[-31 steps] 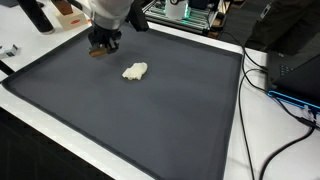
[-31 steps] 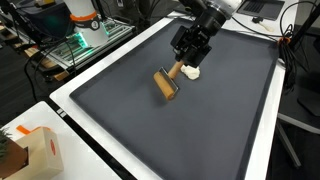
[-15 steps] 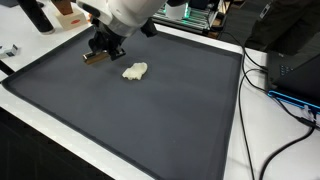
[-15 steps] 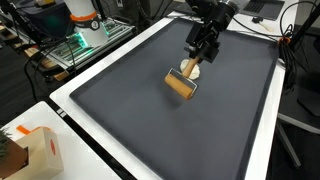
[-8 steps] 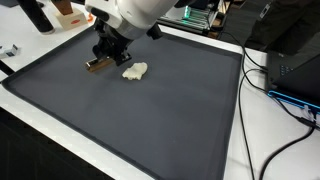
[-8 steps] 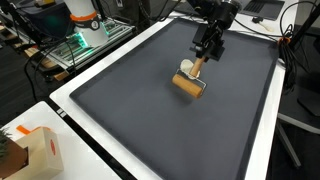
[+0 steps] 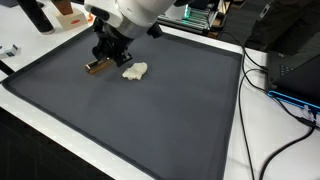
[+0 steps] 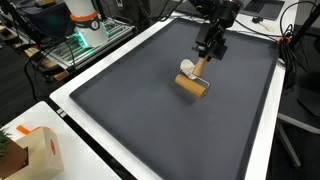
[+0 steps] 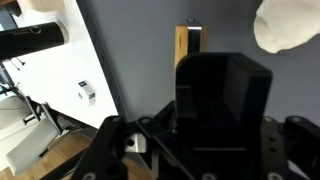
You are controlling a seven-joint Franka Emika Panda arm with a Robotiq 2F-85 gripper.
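Dark-matted table (image 7: 160, 120): gripper (image 8: 206, 54), apparently clamped on the handle, holds the wooden roller (image 8: 192, 86) low so its barrel lies flat, just beside the dough (image 7: 134, 71).

In the wrist view, the tool (image 9: 206, 62) hides most of the roller (image 9: 186, 42); the edge crops the dough lump (image 9: 290, 25)

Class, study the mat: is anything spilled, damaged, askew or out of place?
Nothing stands out. The dough lies in one lump on the mat, and the gripper holds the roller by its handle right beside it.
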